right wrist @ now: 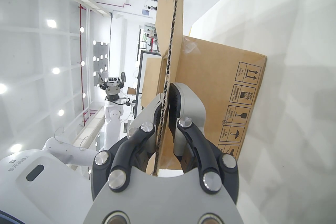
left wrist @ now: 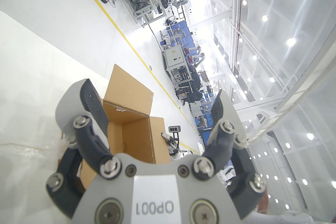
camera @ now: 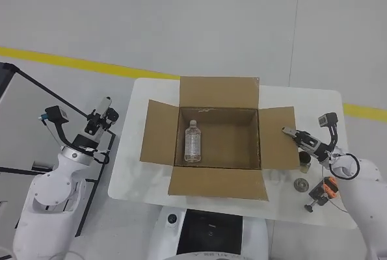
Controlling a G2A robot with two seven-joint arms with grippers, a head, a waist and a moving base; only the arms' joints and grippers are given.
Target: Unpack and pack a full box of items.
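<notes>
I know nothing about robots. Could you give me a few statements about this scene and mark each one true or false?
1. The cardboard box on the table stands open. True.
2. Three bottles stand upright inside it. False: one clear bottle lies on its side on the box floor.
3. The right claw is shut on the box's side flap. True.
4. The left claw is gripping a bottle. False: it is open and empty, away from the box.

The box (camera: 219, 91) is brown, the bottle (camera: 192, 141) clear, the table (camera: 317, 104) white, the floor line (camera: 76, 63) yellow.
</notes>
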